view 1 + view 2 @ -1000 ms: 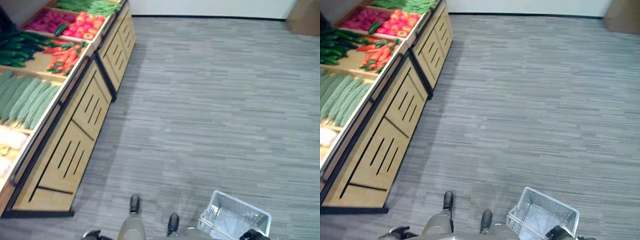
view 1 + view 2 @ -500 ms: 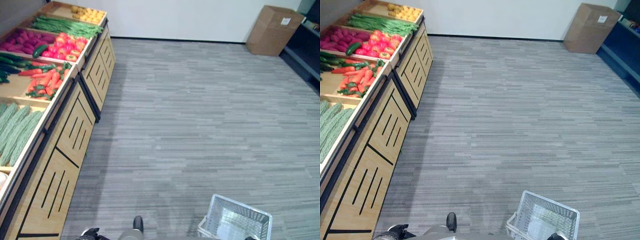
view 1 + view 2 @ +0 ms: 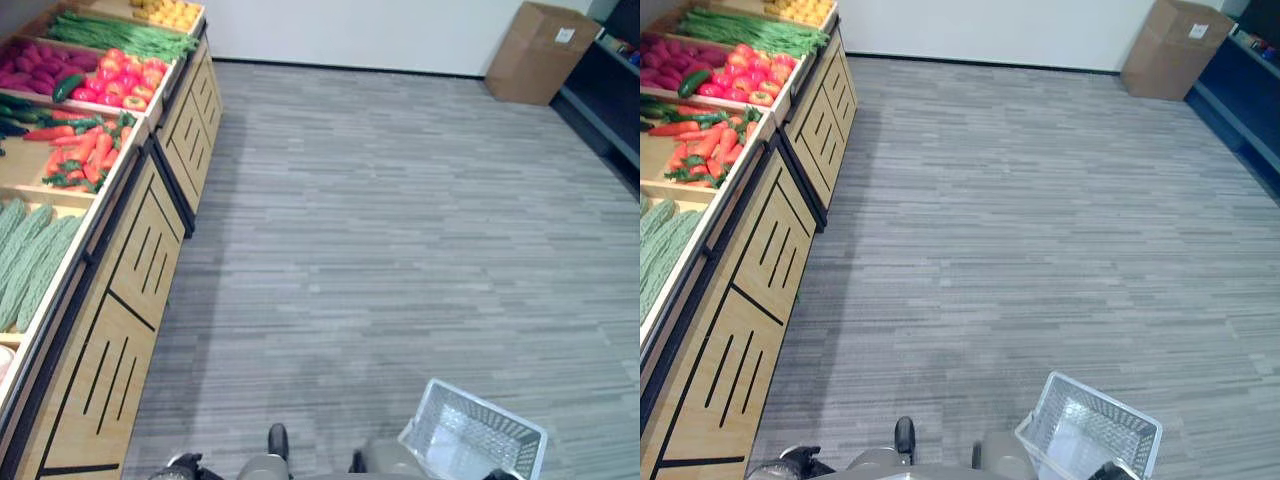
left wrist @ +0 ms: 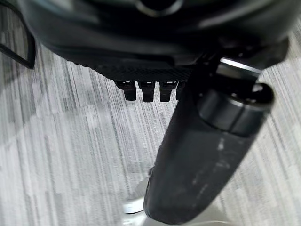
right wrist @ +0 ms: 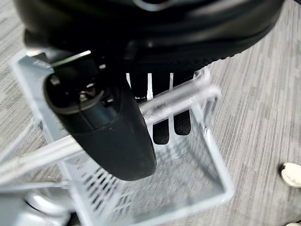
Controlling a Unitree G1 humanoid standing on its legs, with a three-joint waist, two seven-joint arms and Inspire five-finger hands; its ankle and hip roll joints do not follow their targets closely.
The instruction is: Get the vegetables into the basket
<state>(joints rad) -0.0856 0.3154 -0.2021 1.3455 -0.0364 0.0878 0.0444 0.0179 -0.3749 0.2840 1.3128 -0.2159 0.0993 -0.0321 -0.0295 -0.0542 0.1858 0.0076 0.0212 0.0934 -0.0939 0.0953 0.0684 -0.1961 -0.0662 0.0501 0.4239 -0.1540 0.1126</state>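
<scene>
Grey striped floor (image 3: 400, 220) stretches before me, wooden stand (image 3: 150, 240) on my left, cardboard box (image 3: 540, 52) against the white wall (image 3: 350, 30).

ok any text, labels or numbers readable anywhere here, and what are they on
No text can be read in these views.
cardboard box: a small white label on its top, print too small to read.
basket: no label visible.
wooden produce stand: no signs or price tags visible.
right hand, holding the basket's handle: no markings to read.
</scene>
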